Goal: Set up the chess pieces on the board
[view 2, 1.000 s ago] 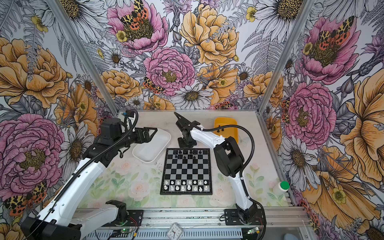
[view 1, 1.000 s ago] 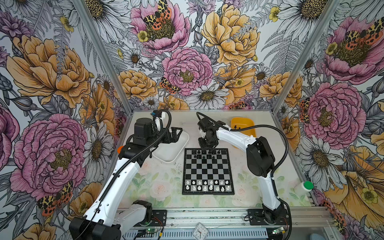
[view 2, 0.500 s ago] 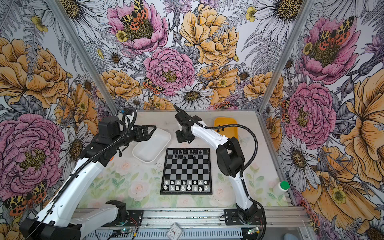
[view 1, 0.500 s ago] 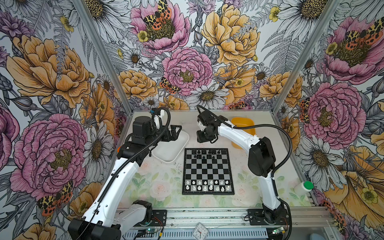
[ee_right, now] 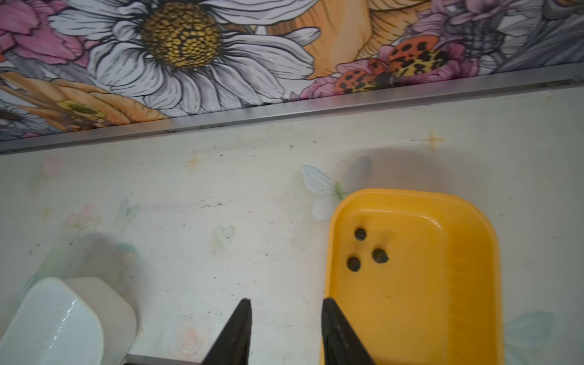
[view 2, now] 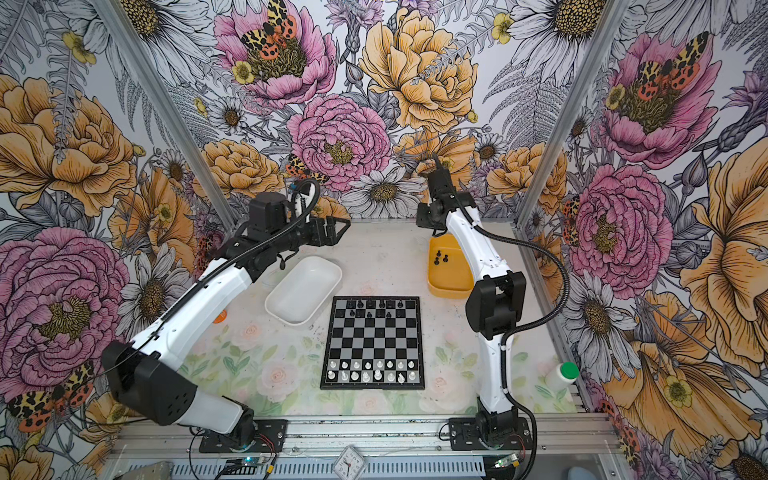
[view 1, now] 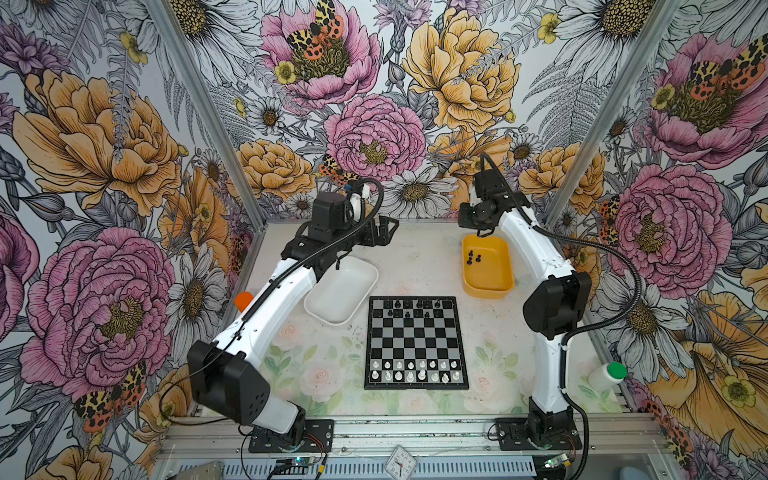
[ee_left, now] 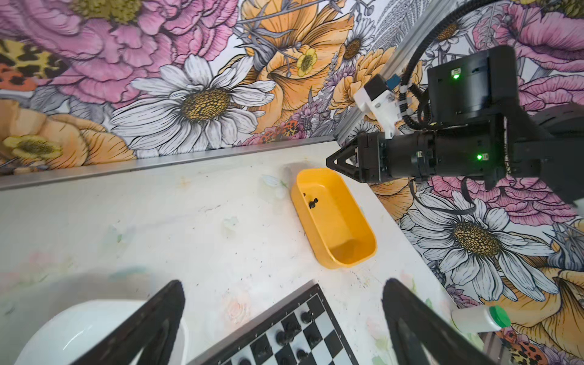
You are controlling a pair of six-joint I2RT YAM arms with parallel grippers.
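The right claw (ee_right: 286, 301) hung above the yellow tub (view 1: 487, 291) on the desk (view 1: 415, 257). Its fingers were a narrow gap apart with nothing between them. Three black pieces (ee_right: 379, 255) sat on the tub's floor ahead of its tips, toward the tub's far end. They were well apart from the board (view 1: 415, 345), whose far rows lacked several black men. The tub's long axis ran from the back wall toward the board.

The right arm was clearly the nearer. The left claw (ee_left: 284, 284) gaped wide and empty above the white tub (view 1: 345, 291). The right wrist view showed the pieces as round dots, so probably upright, and showed the empty gap. Both top views hid those fingertips.
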